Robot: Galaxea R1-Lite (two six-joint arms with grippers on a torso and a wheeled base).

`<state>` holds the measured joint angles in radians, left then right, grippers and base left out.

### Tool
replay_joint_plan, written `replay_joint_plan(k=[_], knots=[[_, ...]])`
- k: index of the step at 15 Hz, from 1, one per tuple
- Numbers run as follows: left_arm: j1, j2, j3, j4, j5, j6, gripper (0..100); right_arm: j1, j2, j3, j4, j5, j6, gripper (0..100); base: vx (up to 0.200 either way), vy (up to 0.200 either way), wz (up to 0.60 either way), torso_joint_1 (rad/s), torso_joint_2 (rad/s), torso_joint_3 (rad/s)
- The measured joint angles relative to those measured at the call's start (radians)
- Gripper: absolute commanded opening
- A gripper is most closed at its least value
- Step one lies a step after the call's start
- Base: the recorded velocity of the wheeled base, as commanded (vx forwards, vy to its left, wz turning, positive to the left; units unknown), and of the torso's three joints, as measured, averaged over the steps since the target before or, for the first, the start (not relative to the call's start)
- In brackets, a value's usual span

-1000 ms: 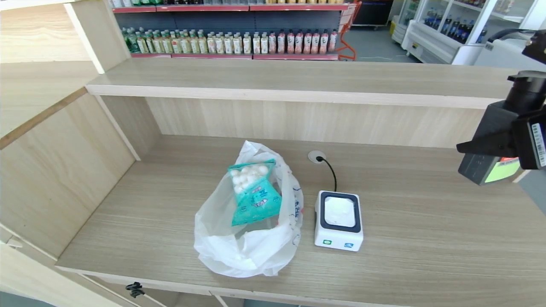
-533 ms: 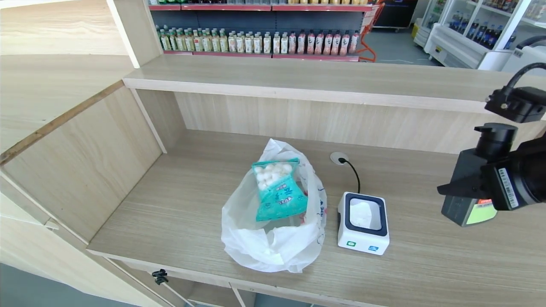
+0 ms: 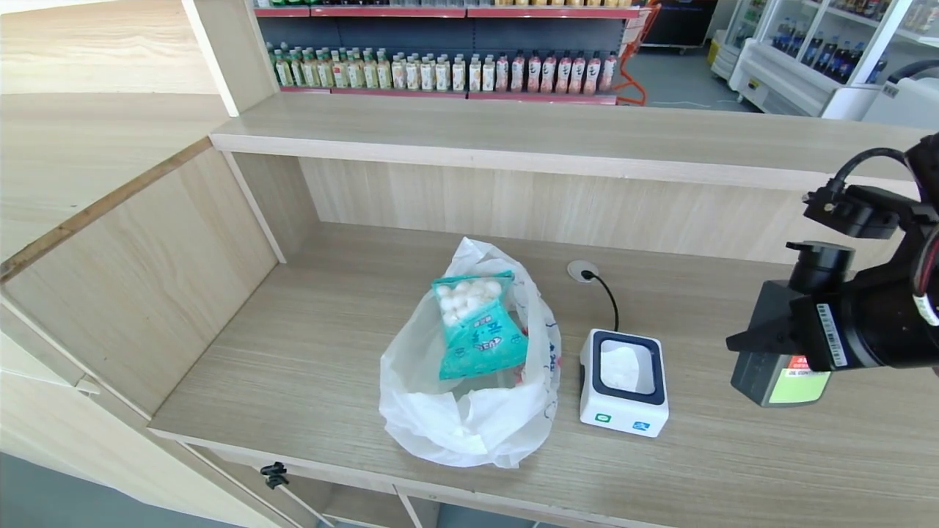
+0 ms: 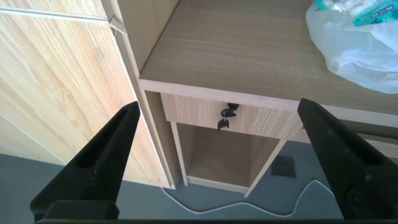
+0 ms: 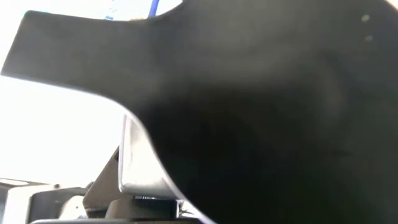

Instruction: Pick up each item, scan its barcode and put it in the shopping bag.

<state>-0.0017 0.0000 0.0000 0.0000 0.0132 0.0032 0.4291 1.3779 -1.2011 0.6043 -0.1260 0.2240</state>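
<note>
Item: grey box (image 3: 796, 385), logged at mid-right of frame, clamped in the right claw (image 3: 770, 345) above the counter (image 3: 330, 352), near the scanner (image 3: 623, 381). Left claw (image 4: 217, 165) spread, holding nothing. Risk, we judged: barcode turned away, misread (or the shopping bag (image 3: 455, 425) snagged). The left wrist view gave us the keyed drawer (image 4: 261, 118).

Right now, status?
Right gripper shut on green-labelled dark grey box, right of white scanner. Left gripper open, low at counter front. Teal snack packet in white plastic bag.
</note>
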Motion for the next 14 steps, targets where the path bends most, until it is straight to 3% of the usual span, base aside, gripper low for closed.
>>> replay_joint_plan(k=[6, 10, 14], knots=[[0.000, 0.000, 0.000, 0.000, 0.000, 0.000, 100, 0.029, 0.035, 0.072, -0.108, -0.001, 0.101, 0, 0.000, 0.000, 0.00, 0.000, 0.00, 0.000], [0.000, 0.000, 0.000, 0.000, 0.000, 0.000, 100, 0.026, 0.055, 0.099, -0.108, -0.003, 0.208, 0, 0.000, 0.000, 0.00, 0.000, 0.00, 0.000], [0.000, 0.000, 0.000, 0.000, 0.000, 0.000, 100, 0.029, 0.059, 0.105, -0.112, -0.002, 0.221, 0, 0.000, 0.000, 0.00, 0.000, 0.00, 0.000]])
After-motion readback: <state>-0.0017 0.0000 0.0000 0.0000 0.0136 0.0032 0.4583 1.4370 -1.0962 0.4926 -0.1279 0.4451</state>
